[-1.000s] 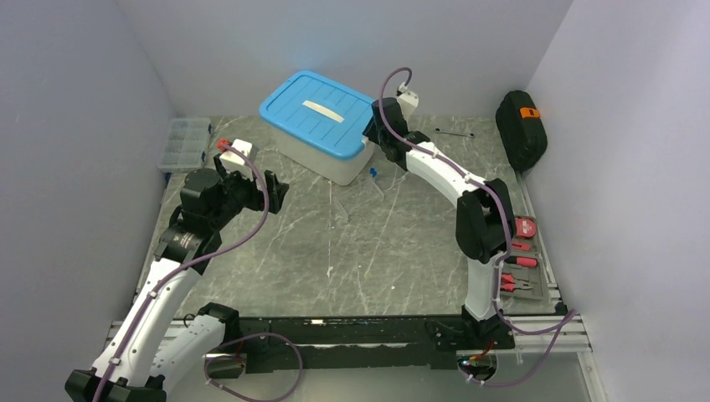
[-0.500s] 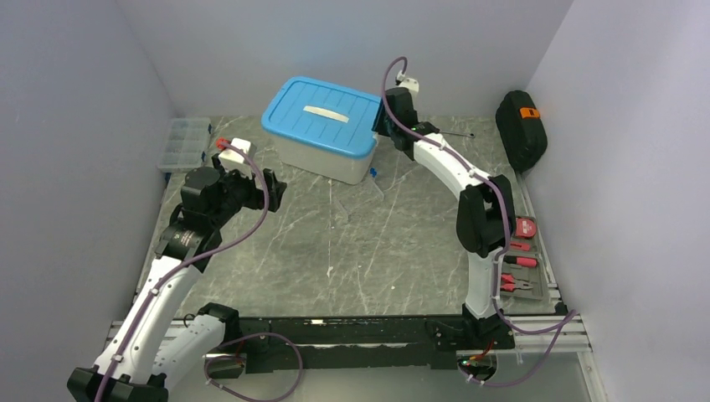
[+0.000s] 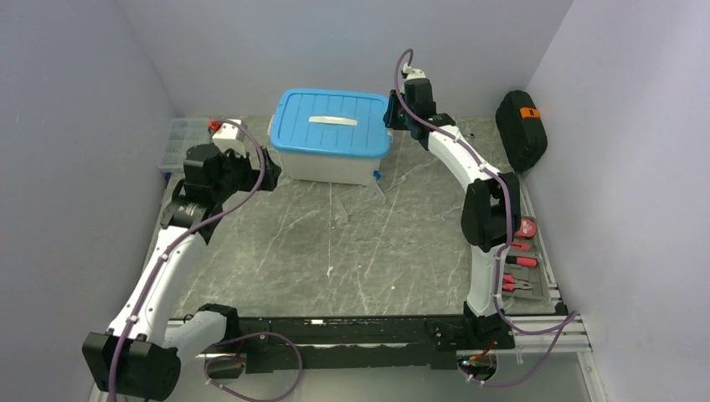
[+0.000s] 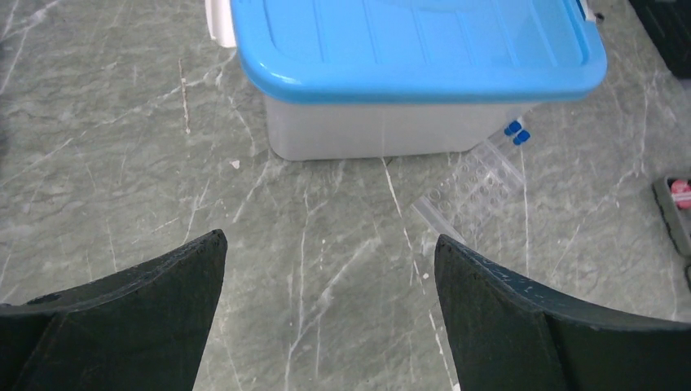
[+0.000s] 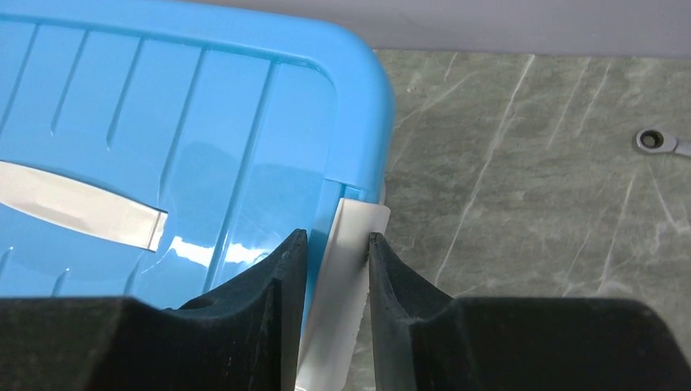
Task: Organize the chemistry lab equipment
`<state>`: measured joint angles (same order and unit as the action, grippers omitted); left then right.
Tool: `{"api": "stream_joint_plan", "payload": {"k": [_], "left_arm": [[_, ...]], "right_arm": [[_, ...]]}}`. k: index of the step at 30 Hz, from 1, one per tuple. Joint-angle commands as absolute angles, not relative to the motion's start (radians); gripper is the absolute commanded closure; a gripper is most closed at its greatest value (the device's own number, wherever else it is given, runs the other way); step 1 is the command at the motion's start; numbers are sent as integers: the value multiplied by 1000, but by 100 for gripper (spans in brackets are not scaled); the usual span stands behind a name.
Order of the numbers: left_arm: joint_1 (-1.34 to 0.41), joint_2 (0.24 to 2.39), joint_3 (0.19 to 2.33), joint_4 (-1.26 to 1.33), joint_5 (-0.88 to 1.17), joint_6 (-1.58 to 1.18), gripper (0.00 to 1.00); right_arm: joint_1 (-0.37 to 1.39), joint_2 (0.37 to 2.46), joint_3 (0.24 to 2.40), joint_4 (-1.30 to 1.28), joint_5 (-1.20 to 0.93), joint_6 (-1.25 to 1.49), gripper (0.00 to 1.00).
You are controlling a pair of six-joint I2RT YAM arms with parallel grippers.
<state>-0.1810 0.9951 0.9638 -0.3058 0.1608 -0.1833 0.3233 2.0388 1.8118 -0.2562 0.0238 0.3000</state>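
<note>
Two arms work at a blue-lidded bin (image 3: 331,134) standing toward the back of the tabletop (image 3: 352,251). The right fingers (image 5: 285,269) are clamped on the white latch (image 5: 346,269) at the bin's end. The left fingers (image 4: 187,269) hang spread wide and empty before its front wall. The clear tube rack (image 4: 473,191) and blue-capped vials (image 4: 516,132) lie just beside the bin's front corner. Likely hazards: a latch pull may drag the unbraced bin onto the rack and scatter the vials, or the thin latch may slip free.
</note>
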Motion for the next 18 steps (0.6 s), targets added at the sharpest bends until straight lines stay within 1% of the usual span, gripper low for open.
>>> {"api": "stream_joint_plan", "payload": {"k": [1,5,9,12,13,15,18], "left_arm": [[-150,1047,1062,-281,207,-253,1],[-124,1163,1152,-274,234,-280,1],[-94,1334,1288,-313,256,-308,1],[-89,1457,1387,-350,284,-313,1],[-88,1488,1413,-358,294,-317,3],[-88,1535,1445,-365,309,-326,4],[-88,1557,1439,-340,316,-343,4]], "right_arm": [[291,2077,1870,-302,-58,159,100],[285,2108,1915,-326,-89,71,100],[284,2154,1975,-362,-116,10,100],[275,2168,1982,-358,-147,-42,100],[270,2171,1981,-354,-160,-52,100],[257,2177,1983,-342,-191,-71,100],[235,2188,1992,-334,-274,-101,100]]}}
